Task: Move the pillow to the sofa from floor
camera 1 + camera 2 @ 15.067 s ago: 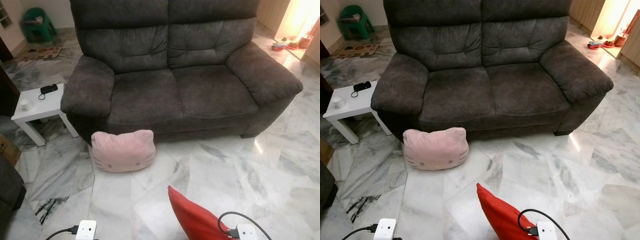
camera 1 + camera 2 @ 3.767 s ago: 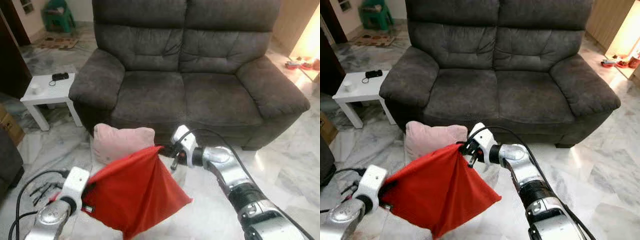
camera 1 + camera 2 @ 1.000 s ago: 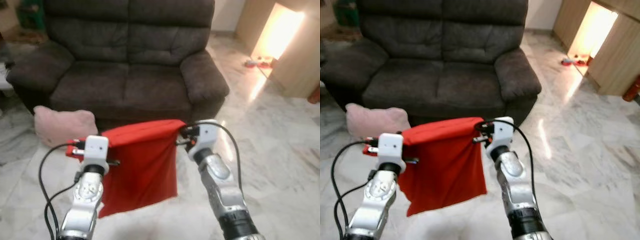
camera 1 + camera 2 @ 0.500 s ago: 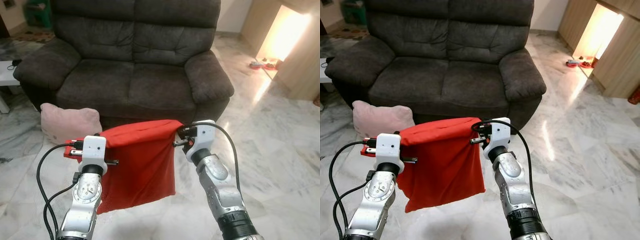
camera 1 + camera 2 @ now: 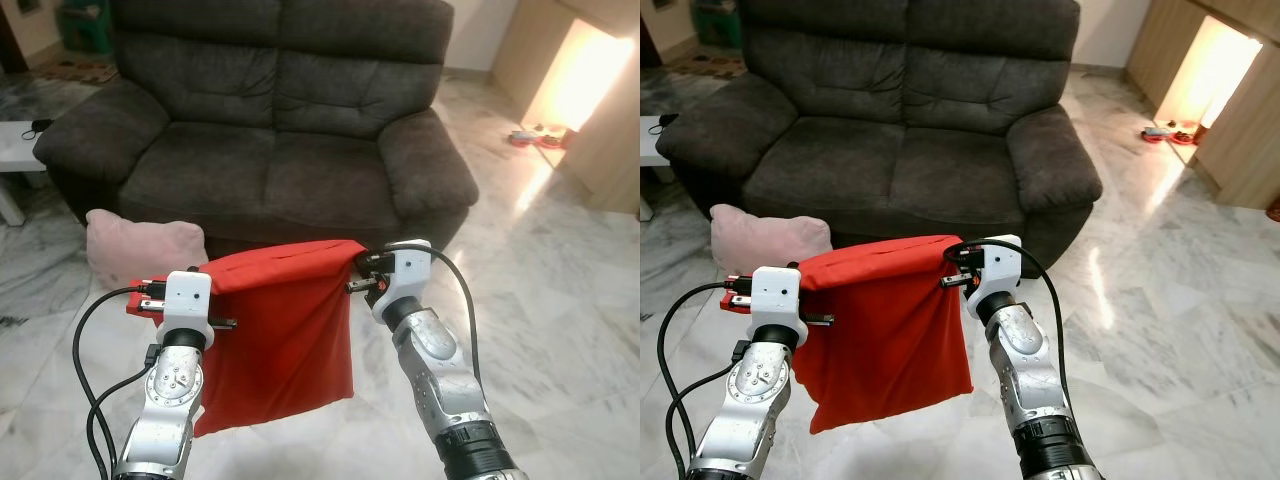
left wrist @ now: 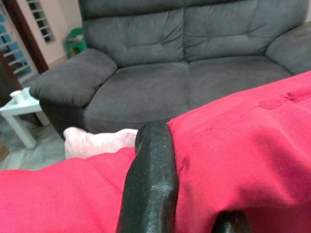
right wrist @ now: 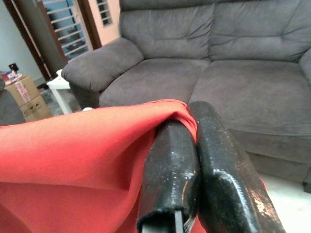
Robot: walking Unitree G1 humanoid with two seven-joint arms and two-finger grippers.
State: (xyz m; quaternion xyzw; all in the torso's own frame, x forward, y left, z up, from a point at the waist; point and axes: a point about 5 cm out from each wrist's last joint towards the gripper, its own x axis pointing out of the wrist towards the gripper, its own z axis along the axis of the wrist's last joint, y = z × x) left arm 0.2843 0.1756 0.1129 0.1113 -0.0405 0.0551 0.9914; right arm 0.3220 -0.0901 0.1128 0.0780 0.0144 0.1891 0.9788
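I'm pinching one top corner of the red pillow (image 5: 285, 325) in my left gripper (image 5: 140, 300), the other in my right gripper (image 7: 192, 126), probably clamped tight, so it's hanging between them before the sofa (image 5: 270, 130).

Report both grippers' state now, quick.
Left gripper: shut on the red pillow, pinching one top corner.
Right gripper: shut on the red pillow's other top corner; the pillow hangs between both, in front of the sofa.
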